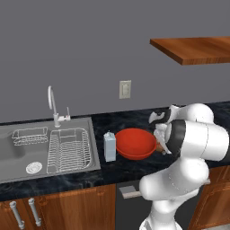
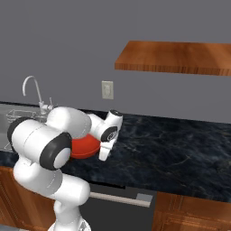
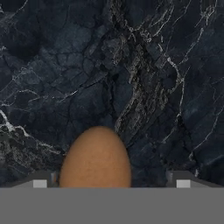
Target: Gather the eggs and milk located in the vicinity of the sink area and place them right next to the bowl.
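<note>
Now | egg (image 3: 95,158): smooth brown-orange oval | on dark marbled counter (image 3: 153,78)

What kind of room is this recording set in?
A rendered home kitchen, by the look of it: a rectangular stainless steel sink with a curved chrome faucet set in a dark marbled stone counter, over wooden cabinet doors with metal handles.

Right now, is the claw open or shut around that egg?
Open. In the hand view the claw has its tips spread wide on either side of the egg, which lies on the dark counter.
</note>
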